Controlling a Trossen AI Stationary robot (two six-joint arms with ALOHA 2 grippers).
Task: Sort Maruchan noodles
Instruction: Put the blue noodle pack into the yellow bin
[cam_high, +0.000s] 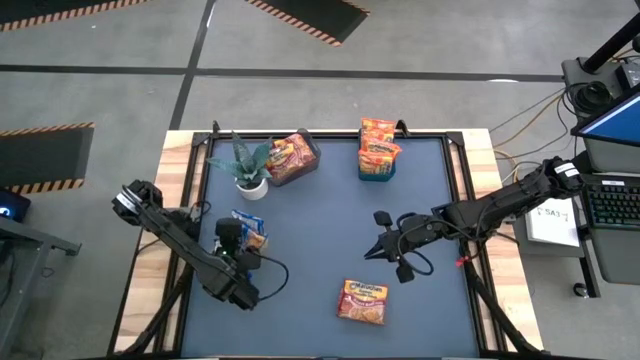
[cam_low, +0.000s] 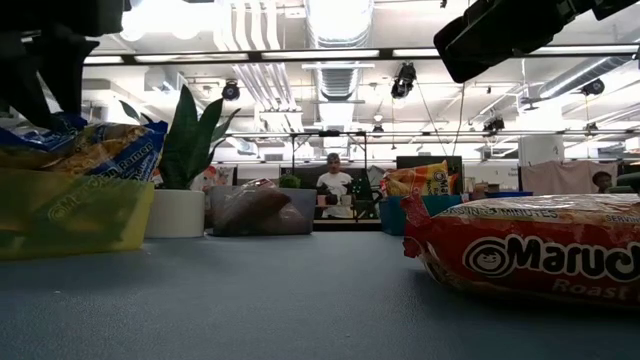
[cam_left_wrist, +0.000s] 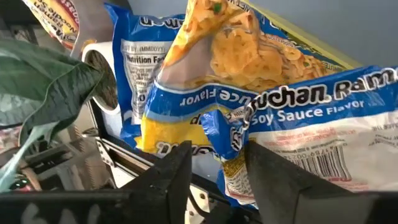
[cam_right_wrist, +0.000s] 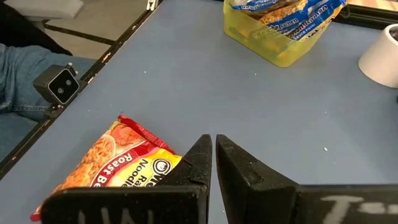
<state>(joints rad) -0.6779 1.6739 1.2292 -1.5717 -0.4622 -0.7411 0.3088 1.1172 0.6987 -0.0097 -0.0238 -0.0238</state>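
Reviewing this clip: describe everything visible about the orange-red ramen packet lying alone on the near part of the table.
The orange-red rectangular plastic ramen packet lies flat on the blue-grey table mat, alone, touching nothing else. Its glossy wrapper looks sealed and puffy, with a crimped end edge, a yellow band and a noodle photo. The low view shows the white Maruchan logo and the word Roast; the right wrist view reads Roast Beef in part. The right gripper, shut, hangs above the mat apart from it.

Grey floor, hazard-striped mats
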